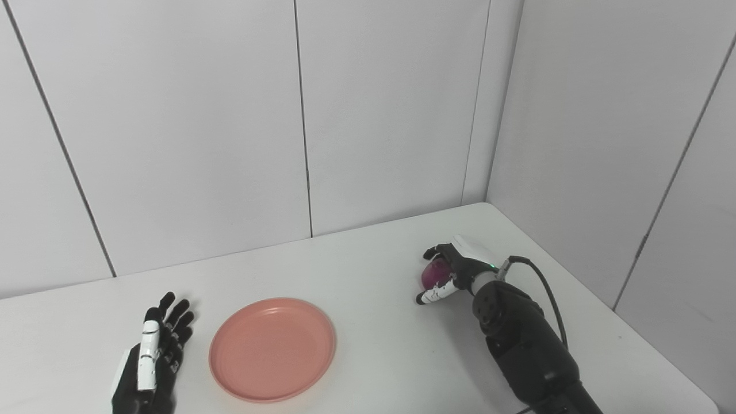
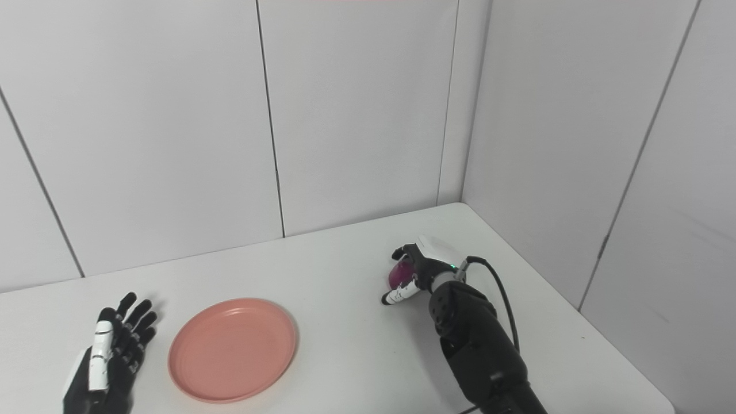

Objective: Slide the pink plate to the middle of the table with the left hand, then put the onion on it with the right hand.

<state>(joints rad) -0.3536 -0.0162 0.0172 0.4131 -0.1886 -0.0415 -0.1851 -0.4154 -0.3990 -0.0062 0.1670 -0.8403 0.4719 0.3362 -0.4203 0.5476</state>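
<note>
The onion (image 1: 434, 272) is a small, rounded, purple-red bulb with a glossy skin; so much of it is hidden by fingers that its long axis and the way it points cannot be told. It sits toward three o'clock on the white table (image 1: 356, 270), low against the surface, though whether it touches the tabletop cannot be seen. The right hand (image 1: 454, 270) is curled around it, dark fingers over the far side and the black-tipped white thumb under the near side, holding it closely. The black forearm runs back toward five o'clock, with a cable looping off the wrist.

The pink plate (image 1: 272, 348) is a round, shallow, salmon-pink dish with a raised rim and faint rings inside. It lies flat and bare toward seven o'clock of the table's middle, well apart from the onion.

The left hand (image 1: 152, 356) lies at the plate's nine o'clock, just beside the rim but not touching it, fingers spread out straight, pointing toward twelve o'clock, holding nothing.
</note>
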